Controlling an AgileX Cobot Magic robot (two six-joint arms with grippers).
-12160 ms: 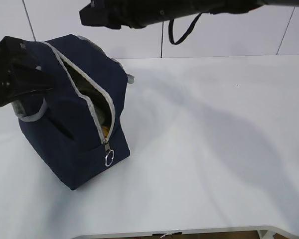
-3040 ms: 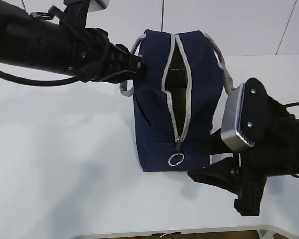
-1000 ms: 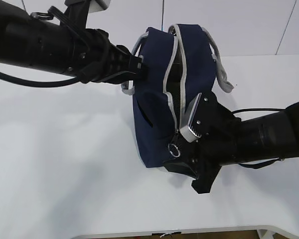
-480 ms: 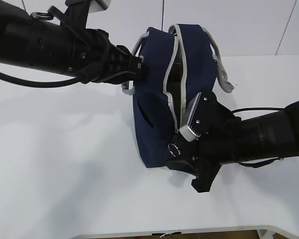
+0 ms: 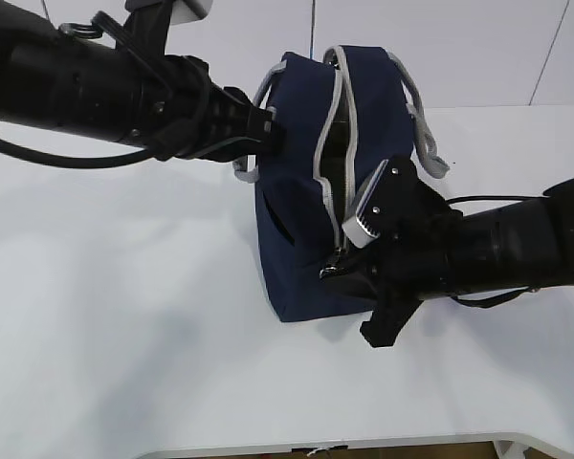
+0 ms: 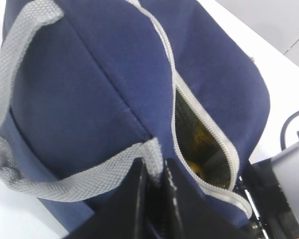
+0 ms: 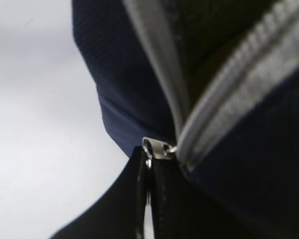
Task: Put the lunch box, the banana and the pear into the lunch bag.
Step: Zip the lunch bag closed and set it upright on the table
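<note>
You are working with wide bare table (image 5: 124, 363) on the left and along the near edge; the right side is taken up by your right arm lying low across it. The far wall is sitting close behind the lunch bag (image 5: 297, 191), which is standing upright near the middle of the table, a little toward the far side.

Your left gripper (image 5: 260, 127) is reaching in from the left at the bag's upper far corner. In the left wrist view its jaws are pressing together on the grey strap handle (image 6: 84, 172), with the webbing running between the fingers (image 6: 139, 199). Your right gripper (image 5: 337, 272) is sitting at the bag's near face, low down, at the bottom of the zipper (image 5: 337, 191). In the right wrist view its jaws are closing tight on the ring pull (image 7: 147, 159), just under the metal slider (image 7: 158, 148).

The zipper is gaping open from the top of the bag down to that slider. Through the gap the left wrist view is showing a dark olive interior with a yellowish patch (image 6: 202, 144); you cannot tell which item that is. No lunch box, banana or pear is lying on the table.

The exterior view is giving you both arms and the bag's stance; only the wrist views are showing the two grips.
</note>
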